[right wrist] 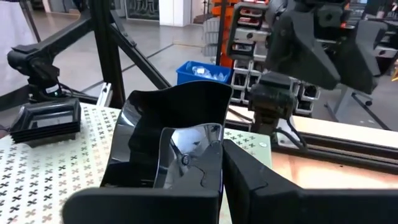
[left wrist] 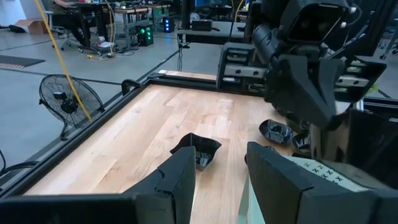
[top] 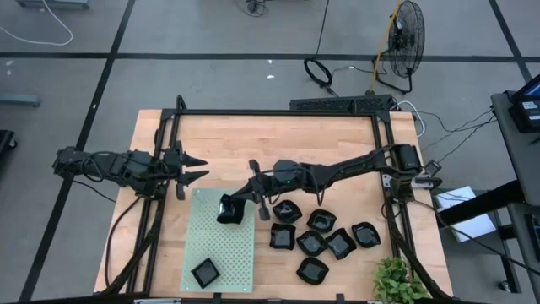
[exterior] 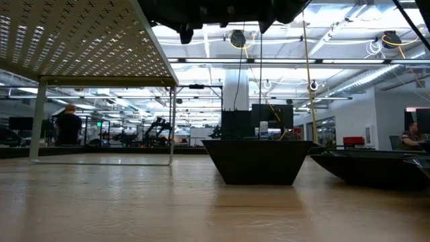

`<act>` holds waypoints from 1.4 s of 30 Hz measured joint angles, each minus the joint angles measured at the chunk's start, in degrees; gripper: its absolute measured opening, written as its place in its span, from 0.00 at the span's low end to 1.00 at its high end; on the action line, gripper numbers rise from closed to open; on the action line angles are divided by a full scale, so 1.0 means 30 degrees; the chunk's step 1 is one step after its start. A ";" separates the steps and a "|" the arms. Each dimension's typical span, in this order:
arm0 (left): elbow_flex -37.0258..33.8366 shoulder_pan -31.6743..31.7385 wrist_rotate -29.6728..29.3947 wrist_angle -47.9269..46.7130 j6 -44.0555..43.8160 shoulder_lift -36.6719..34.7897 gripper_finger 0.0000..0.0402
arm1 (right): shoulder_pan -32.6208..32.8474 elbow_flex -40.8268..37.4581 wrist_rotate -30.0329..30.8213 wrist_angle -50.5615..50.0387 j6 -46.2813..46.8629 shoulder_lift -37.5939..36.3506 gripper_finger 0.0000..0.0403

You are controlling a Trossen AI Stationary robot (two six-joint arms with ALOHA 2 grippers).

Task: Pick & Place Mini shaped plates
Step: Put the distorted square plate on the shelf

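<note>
My right gripper (top: 245, 201) reaches from the table's right side over the pale green perforated mat (top: 221, 253). It is shut on one glossy black mini plate (right wrist: 177, 124). A stack of square plates (top: 205, 272) lies flat on the mat's near end. Several more black plates (top: 321, 241) lie on the wood to the right of the mat. The low view shows one of them (exterior: 255, 161) resting on its base. My left gripper (top: 196, 169) hangs open over the table's left side, beyond the mat's far end, with nothing between its fingers (left wrist: 180, 180). My right gripper pinches the plate by one side wall (right wrist: 189, 165) between its two fingers. The fingers lie about level and come from the table's right side. The plate stands tipped up on edge at the fingers' free ends, its hollow toward the wrist camera, lifted clear of the mat.
A black frame (top: 278, 112) runs round the table's far and side edges. A potted plant (top: 396, 283) stands at the near right corner. The mat stands raised on legs (exterior: 37, 121). Bare wood (top: 278, 143) lies at the far middle.
</note>
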 joint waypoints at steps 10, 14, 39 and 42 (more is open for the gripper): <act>0.0000 0.0000 0.0028 -0.0006 0.0000 0.0000 0.37 | 0.0345 0.0000 0.0039 -0.0015 -0.0513 0.0015 0.00; 0.0000 0.0000 0.0028 -0.0003 0.0000 0.0000 0.37 | 0.0369 0.0000 0.0044 -0.0040 -0.0493 0.0015 0.01; 0.0000 0.0000 0.0021 -0.0007 0.0001 0.0000 0.37 | 0.1871 -0.0036 0.0124 -0.5208 -0.1940 -0.0862 0.23; 0.0000 0.0000 0.0021 -0.0014 0.0000 0.0000 0.37 | 0.2128 -0.0036 0.0277 -0.5649 -0.2188 -0.0879 0.18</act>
